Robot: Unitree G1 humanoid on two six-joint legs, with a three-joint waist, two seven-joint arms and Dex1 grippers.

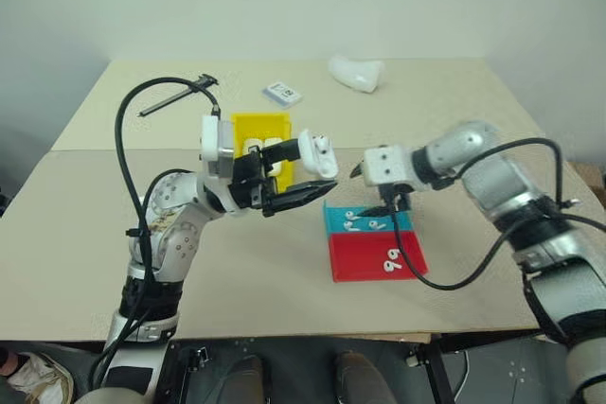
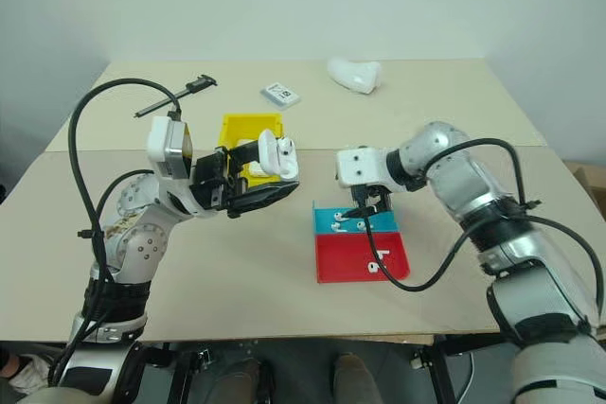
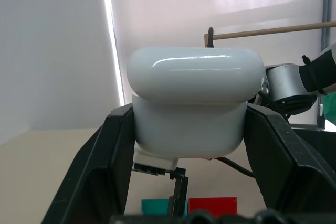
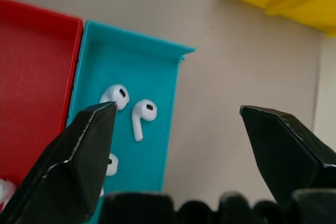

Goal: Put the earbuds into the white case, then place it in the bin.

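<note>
Left gripper (image 1: 317, 186): clenched on the white case (image 3: 195, 109), held up off the table, in front of the yellow bin; lid is open.
Right gripper (image 4: 178, 129): fingers spread wide with nothing between them, pointing down over the blue tray, one finger above the tray and the other over bare table.
Earbuds (image 4: 143, 116): glossy white with short stems; several lie loose in the blue tray, a couple more in the red tray.
Blue tray (image 1: 365, 219): shallow, teal plastic, low walls, touching the red tray along one side.
Red tray (image 1: 365, 262): shallow, same build, nearer the robot.
Bin (image 1: 254, 127): bright yellow, upright walls, open top, partly hidden behind the left gripper.
Table (image 1: 284, 272): pale beige boards, matte, with a seam running across.
Far side: a lumpy white object (image 1: 357, 73), a small flat card (image 1: 282, 94) with print too small to read, and a thin dark tool (image 1: 175, 96) near the far left edge.
In the way: a black cable (image 1: 407, 262) trails from the right arm across the trays.
</note>
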